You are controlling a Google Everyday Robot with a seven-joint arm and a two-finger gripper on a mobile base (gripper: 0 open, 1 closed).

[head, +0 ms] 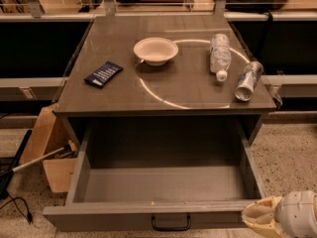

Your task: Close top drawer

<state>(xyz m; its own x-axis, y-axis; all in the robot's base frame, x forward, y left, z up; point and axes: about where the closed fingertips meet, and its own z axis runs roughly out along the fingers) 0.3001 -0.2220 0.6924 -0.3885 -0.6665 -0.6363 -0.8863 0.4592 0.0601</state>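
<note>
In the camera view, the gripper (pixel 261 217) sits at the bottom right corner, just beside the right end of the drawer front; it is closed. Speckled floor (pixel 290 155) lies open to the right. The top drawer (pixel 99 217) is pulled fully out below the table (pixel 188 90), its deep grey box bare, with 1 black handle (pixel 171 223) at centre.

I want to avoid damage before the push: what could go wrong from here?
The gripper is by the right end of the top drawer front, far from the handle; pushing there might skew and jam it. A hard close could roll the lying can, near the tabletop edge.
</note>
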